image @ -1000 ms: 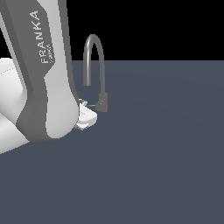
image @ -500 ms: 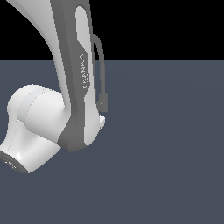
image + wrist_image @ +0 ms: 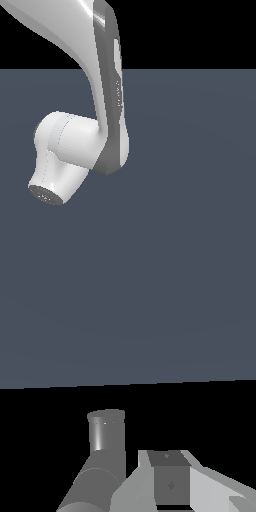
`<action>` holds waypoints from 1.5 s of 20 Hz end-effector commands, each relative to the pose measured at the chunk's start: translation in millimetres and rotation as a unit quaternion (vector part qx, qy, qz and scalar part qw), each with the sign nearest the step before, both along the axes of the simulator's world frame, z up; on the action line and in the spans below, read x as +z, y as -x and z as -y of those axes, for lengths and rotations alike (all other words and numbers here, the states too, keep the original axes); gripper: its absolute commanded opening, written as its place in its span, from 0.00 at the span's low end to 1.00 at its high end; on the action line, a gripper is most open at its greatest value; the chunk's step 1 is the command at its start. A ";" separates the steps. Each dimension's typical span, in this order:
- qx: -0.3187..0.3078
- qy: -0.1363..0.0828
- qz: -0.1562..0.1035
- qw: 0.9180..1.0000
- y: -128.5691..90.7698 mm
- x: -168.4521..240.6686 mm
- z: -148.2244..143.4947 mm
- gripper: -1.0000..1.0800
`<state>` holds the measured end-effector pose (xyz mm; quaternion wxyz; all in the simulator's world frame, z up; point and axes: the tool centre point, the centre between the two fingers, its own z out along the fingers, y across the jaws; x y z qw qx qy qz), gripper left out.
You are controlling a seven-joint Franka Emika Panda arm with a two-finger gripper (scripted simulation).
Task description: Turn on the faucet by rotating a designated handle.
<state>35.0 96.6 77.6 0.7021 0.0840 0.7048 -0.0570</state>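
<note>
In the exterior view the faucet and its handle are hidden behind my white and grey arm, which fills the upper left and middle. The wrist view shows a grey metal tube ending in a short cylinder, a part of the faucet. I cannot tell whether it is the handle. My gripper shows only as a grey and white finger block right beside that tube. The frames do not show a gap between the fingers, nor whether the block touches the metal.
A flat dark blue-grey floor spreads around the arm, with a black background above its far edge. The arm's rounded white joint hangs low at the exterior view's left.
The arm has swung across the exterior view toward its right and farther from the camera. It now covers the arched spout and base that showed one second ago.
</note>
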 end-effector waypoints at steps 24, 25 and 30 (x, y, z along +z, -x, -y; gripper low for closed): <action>0.017 0.022 -0.005 1.000 -7.6 21.7 -5.2 0.00; 0.017 0.022 -0.004 1.000 -7.5 25.7 -4.1 0.00; 0.018 0.022 -0.003 1.000 -6.7 45.9 1.0 0.00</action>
